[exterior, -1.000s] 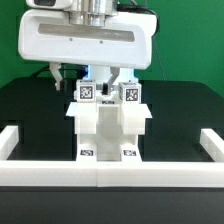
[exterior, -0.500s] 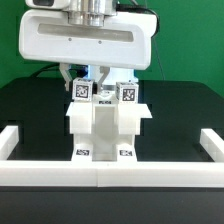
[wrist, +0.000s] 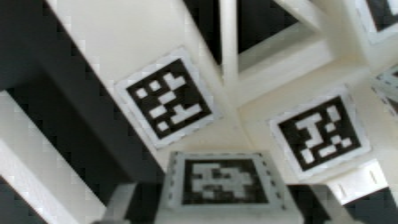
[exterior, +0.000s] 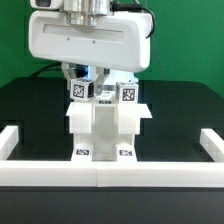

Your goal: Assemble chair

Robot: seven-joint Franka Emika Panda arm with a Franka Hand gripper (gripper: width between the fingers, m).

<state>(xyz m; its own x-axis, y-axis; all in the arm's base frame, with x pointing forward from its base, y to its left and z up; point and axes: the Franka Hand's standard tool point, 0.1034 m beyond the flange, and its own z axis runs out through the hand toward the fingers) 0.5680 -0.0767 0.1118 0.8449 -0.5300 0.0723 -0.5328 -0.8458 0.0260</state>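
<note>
You see end effector [exterior: 97, 82] partly closed, right down on top of chair [exterior: 103, 125]. Looks like it pinches small tagged piece there; fingertips mostly hidden. Chair stands on bench [exterior: 35, 110] against white rail [exterior: 60, 171], so it stays put while pushed.

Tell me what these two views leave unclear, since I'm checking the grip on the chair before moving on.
- Gripper fingertips: exterior view, mostly hidden by the tagged piece they hold.
- Chair top, where it is gripped: same view, in sight but blurred.
- Chair's overall shape: wrist view, cropped by the edges and blurred; only tags read clearly.
</note>
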